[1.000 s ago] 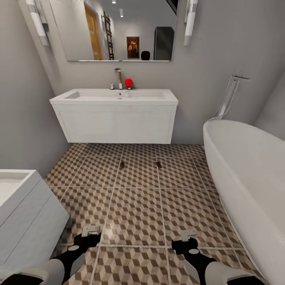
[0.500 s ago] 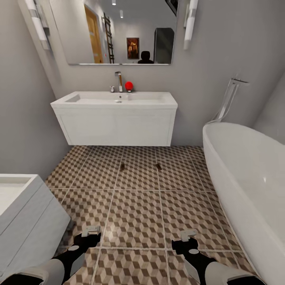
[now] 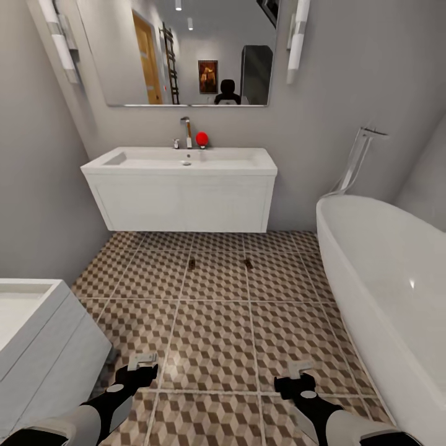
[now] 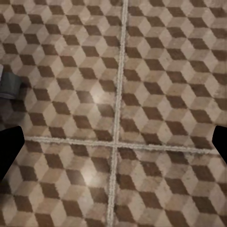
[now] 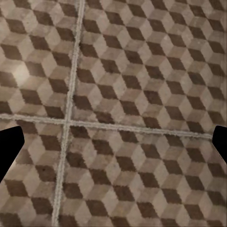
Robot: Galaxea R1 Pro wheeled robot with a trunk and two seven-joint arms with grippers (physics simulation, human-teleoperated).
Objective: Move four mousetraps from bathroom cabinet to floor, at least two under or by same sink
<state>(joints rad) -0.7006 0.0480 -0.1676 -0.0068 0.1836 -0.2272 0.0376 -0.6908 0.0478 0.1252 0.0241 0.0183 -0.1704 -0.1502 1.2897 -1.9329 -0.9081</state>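
Both jaws stand spread wide with nothing between them: my left gripper (image 4: 113,146) and right gripper (image 5: 113,142) hang low over the cube-patterned brown, beige and cream tiled floor (image 3: 210,334). Well ahead of them I see two tiny dark-brown mousetraps (image 3: 192,264) (image 3: 248,263) lying apart on the tiles, just before the white rectangular sink (image 3: 179,162) with its chrome tap (image 3: 186,130).

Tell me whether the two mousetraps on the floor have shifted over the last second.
No. The left mousetrap and right mousetrap keep their places by the same grout lines in front of the sink; the whole view has shifted, so the camera moved.
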